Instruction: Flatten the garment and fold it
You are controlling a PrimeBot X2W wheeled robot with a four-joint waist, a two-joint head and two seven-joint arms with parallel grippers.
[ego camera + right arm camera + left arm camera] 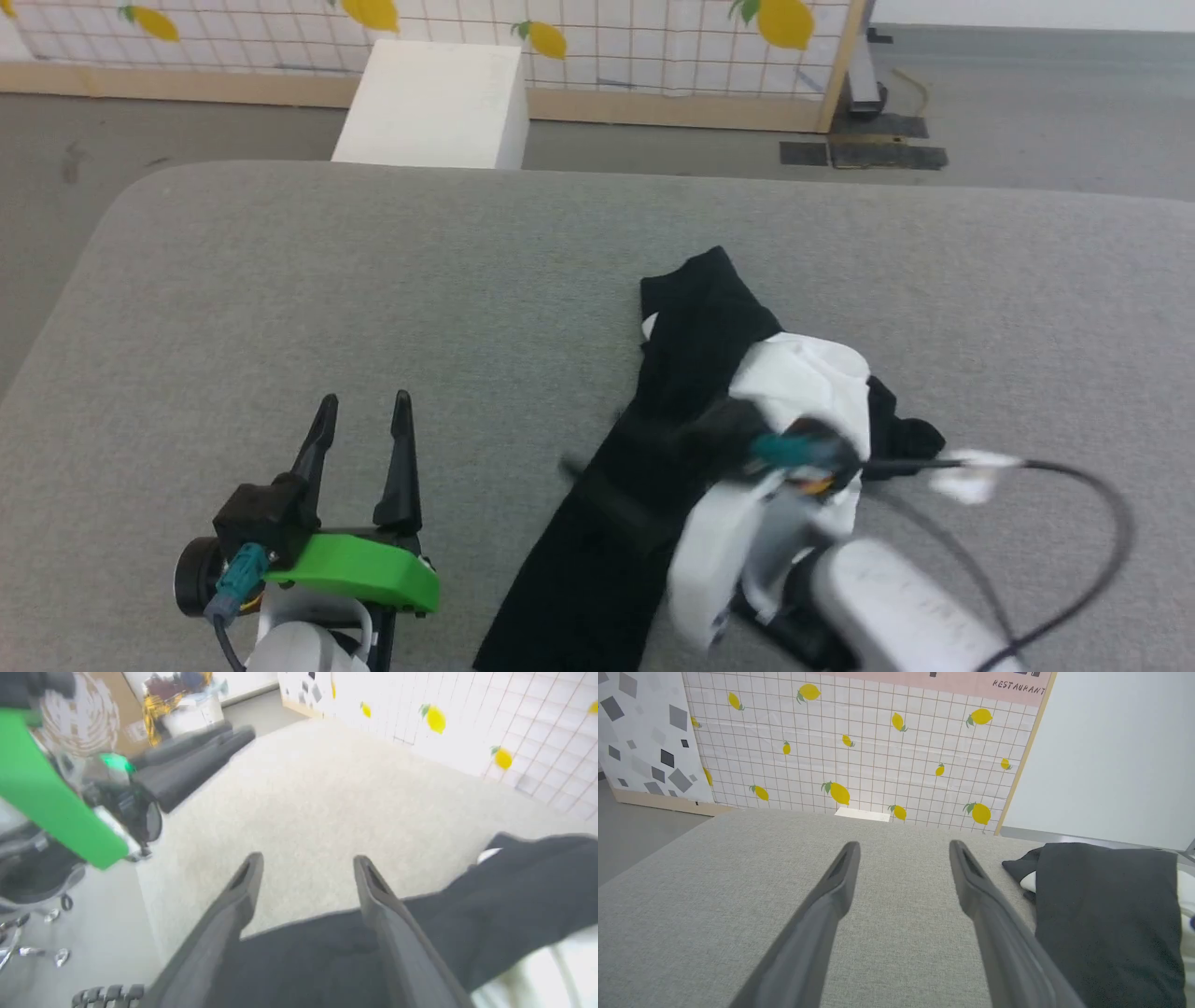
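Above the crumpled white-and-black soft garment (709,392), my right end effector (306,868) is spread, empty; left of it, my left end effector (364,411) likewise. I judge flattening unfinished: next, pinch a sleeve.

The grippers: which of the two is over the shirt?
The right gripper: it hangs open above the black cloth of the garment. The left gripper is open too, but it is over the bare grey surface beside the garment.
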